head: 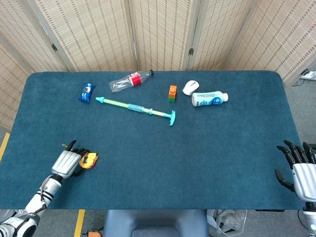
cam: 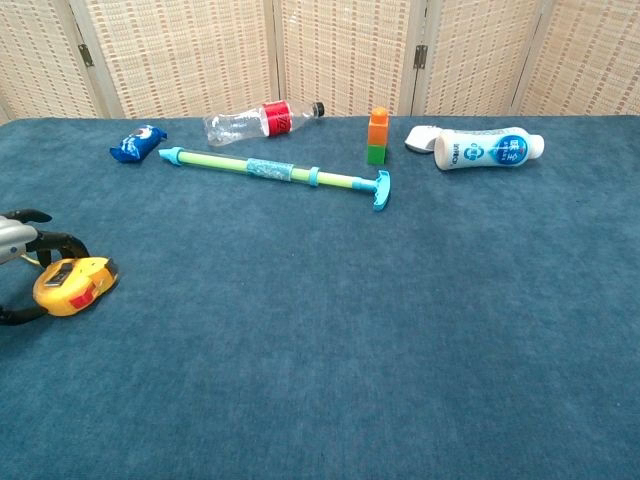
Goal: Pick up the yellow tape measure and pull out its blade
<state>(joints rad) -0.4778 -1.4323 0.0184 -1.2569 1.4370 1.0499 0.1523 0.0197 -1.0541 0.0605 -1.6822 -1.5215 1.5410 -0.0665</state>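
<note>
One yellow tape measure [cam: 72, 284] sits at the near left corner of the blue desk [head: 163, 163], its red button showing in the chest view. The left hand [head: 68, 162] is right up against it from the left side: dark fingers [cam: 58, 243] curve over the far side of the case and another digit hooks round the near side, so the case lies between them. Whether they actually clamp it, or whether it is off the cloth, I cannot tell from either view.

The right hand [head: 299, 167] hangs at the near right edge of the desk, well apart from everything, its fingers spread and nothing in them.

Along the far side I count six other things, one of each. From the left: one small blue snack packet [head: 87, 92]; one clear plastic bottle with a red label [head: 129, 81] lying on its side; one long green and turquoise toy pump [head: 137, 109] lying at a slant just nearer than the bottle; one orange and green block [head: 172, 93] standing upright; one white computer mouse [head: 190, 87]; and one white bottle with blue print [head: 210, 98] lying on its side just beside the mouse. Behind the desk stands one folding woven screen [head: 163, 29].
</note>
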